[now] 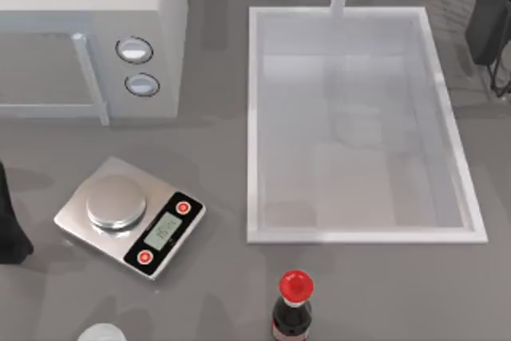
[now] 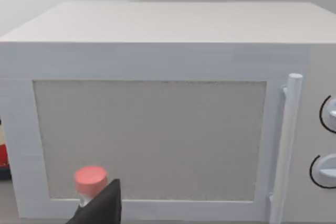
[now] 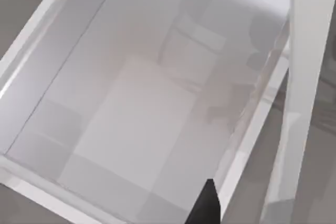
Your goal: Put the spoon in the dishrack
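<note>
At the left edge of the table is my left arm [image 1: 9, 225], beside a scale [image 1: 128, 217] that lies in front of a microwave [image 1: 88, 29]. In the left wrist view, the red-pink cap of a bottle [image 2: 90, 180] stands just beside the dark tip of the left gripper [image 2: 102, 207], in front of the microwave door. I cannot tell if this gripper is closed on it. A bottle [image 1: 293, 309] stands near the front edge. The sink [image 1: 254, 125] is right of centre. The right gripper [image 3: 206, 208] is not over it, and its state I cannot tell either. The dishrack [image 1: 489, 17] is at the far right corner.
</note>
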Robot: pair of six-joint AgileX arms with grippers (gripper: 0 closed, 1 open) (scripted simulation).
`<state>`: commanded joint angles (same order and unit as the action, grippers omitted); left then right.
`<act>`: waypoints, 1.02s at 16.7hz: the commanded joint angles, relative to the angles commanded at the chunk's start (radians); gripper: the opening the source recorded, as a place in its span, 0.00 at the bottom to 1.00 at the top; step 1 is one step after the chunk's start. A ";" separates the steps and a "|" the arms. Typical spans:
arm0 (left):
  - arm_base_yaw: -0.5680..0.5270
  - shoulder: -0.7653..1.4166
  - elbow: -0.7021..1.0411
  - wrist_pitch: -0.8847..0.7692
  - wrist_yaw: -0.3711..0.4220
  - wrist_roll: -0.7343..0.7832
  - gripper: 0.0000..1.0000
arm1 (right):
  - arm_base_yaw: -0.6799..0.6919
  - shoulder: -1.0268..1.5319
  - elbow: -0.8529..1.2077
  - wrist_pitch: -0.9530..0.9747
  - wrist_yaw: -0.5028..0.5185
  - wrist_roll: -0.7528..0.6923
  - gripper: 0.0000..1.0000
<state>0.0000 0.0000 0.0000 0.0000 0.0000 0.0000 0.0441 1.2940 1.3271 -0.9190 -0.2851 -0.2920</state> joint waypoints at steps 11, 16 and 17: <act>0.000 0.000 0.000 0.000 0.000 0.000 1.00 | -0.661 -0.294 -0.176 0.755 -0.322 0.298 0.00; 0.000 0.000 0.000 0.000 0.000 0.000 1.00 | -0.677 -0.304 -0.181 0.772 -0.331 0.308 0.00; 0.000 0.000 0.000 0.000 0.000 0.000 1.00 | -0.674 -0.301 -0.177 0.770 -0.330 0.308 0.00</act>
<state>0.0000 0.0000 0.0000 0.0000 0.0000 0.0000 -0.6295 0.9929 1.1503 -0.1492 -0.6146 0.0164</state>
